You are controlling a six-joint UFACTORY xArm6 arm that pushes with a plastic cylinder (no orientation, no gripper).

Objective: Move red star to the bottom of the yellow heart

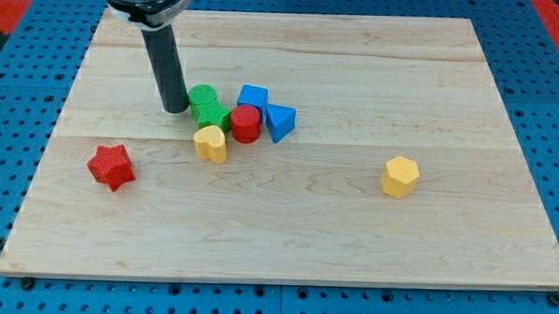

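The red star (pixel 110 166) lies on the wooden board at the view's left. The yellow heart (pixel 211 142) lies to its right and a little higher, at the lower edge of a cluster of blocks. My tip (pixel 176 109) rests on the board just left of the cluster's green blocks, above and to the right of the red star and up-left of the yellow heart. It touches neither the star nor the heart.
The cluster holds a green round block (pixel 202 96), a green block (pixel 210 115), a red cylinder (pixel 246 124), a blue block (pixel 253 97) and a blue wedge-shaped block (pixel 280 122). A yellow hexagonal block (pixel 400 176) sits alone at the right. Blue pegboard surrounds the board (pixel 286 241).
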